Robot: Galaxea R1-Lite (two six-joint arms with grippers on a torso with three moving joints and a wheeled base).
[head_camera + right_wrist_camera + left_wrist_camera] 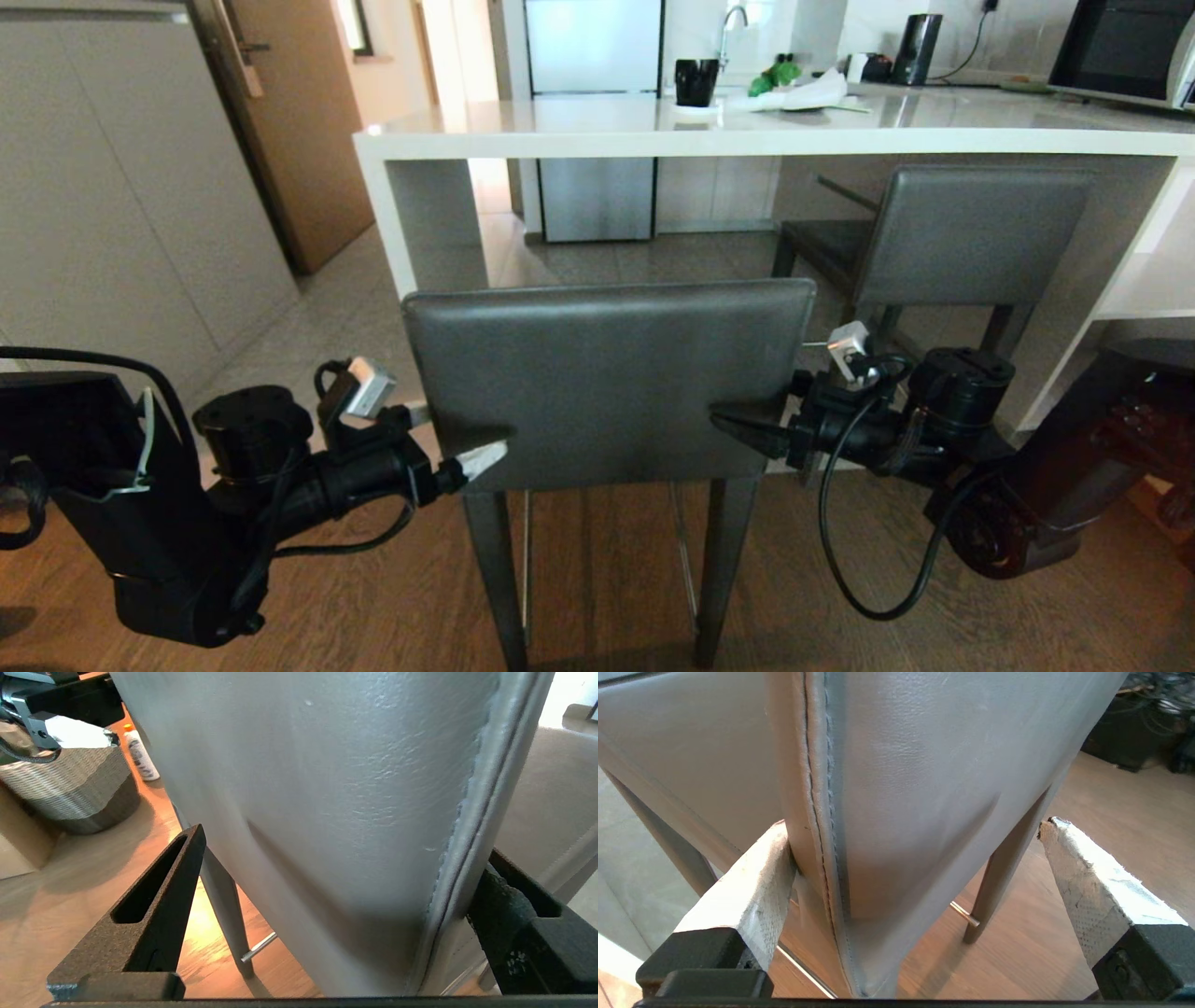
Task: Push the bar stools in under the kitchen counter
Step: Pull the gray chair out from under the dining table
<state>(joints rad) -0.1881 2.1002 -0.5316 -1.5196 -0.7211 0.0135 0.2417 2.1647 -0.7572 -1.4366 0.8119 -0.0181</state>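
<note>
Straddling backrest edges of near stool w/ both grippers: left gripper jaws wide, one finger touching seam, other clear; nothing clamped. Right gripper also gaping round opposite edge, no squeeze visible. Stool stands just short of kitchen counter, seat not yet under slab. Second stool already tucked in, to right. Risks, my guess: loose hold lets backrest twist if one arm pushes harder; stool tips on thin legs; backrest top may hit slab edge.
</note>
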